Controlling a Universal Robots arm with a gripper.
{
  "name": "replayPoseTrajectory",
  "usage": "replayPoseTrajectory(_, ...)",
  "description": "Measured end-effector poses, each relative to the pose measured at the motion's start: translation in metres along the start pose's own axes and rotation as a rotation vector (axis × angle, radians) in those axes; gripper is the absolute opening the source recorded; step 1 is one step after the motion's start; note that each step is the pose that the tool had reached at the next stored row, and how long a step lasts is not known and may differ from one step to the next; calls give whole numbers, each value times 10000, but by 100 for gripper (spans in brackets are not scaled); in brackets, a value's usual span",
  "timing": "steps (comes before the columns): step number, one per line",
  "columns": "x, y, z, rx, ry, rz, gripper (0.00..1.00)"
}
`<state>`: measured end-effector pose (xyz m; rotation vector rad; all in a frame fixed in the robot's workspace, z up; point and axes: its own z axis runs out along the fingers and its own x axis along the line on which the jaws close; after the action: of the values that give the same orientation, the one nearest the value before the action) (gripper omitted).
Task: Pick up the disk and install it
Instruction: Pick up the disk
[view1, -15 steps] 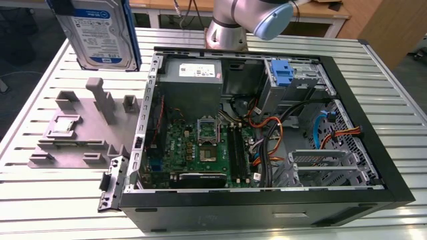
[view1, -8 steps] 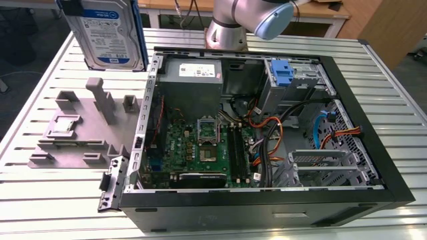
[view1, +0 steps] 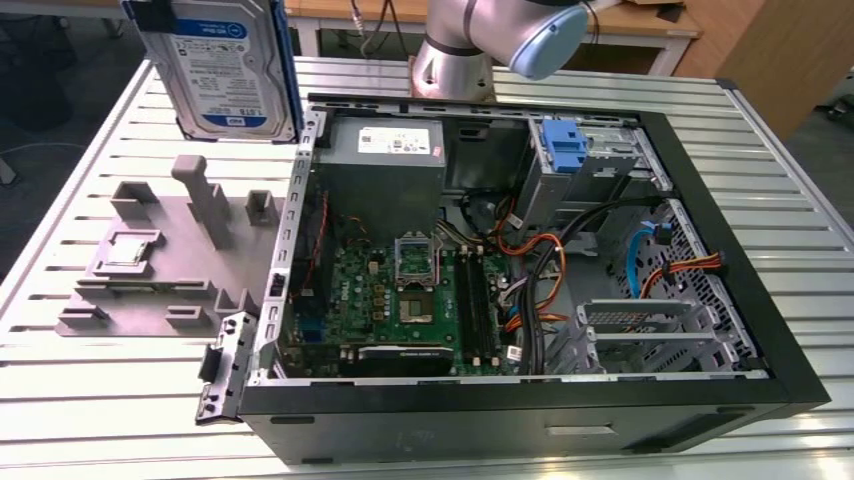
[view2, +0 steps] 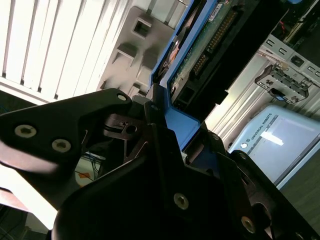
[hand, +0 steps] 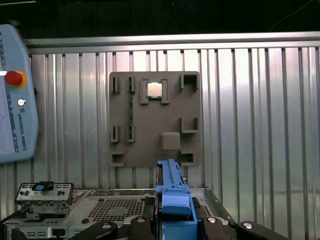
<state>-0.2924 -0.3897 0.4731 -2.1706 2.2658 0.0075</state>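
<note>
One disk (view1: 220, 65) is off the table (view1: 80, 170), held upright in the air over the far corner on the exterior view's left, with its white-and-blue label facing that camera. In the first wrist view the disk is edge-on, blue carrier uppermost. The gripper (hand: 175, 220) is closed onto the carrier from both sides, with nothing else between the jaws. The second wrist view shows the same clamp and the disk's circuit-board face. A grey fixture plate (view1: 160, 255) lies flat on the table, just beside the computer case (view1: 747, 250) on the exterior view's left. A processor chip (hand: 154, 89) sits in one of the plate's pockets. The case lies open on its side, motherboard (view1: 400, 290) exposed. A bare blue bracket (view1: 567, 150) is fixed to the drive cage (view1: 607, 150) at the case's far side. The arm (view1: 494, 40) rises from the table's far edge.
</note>
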Motion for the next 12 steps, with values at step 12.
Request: replayPoseTrajectory(12, 78, -36, 0, 1, 25, -1, 37)
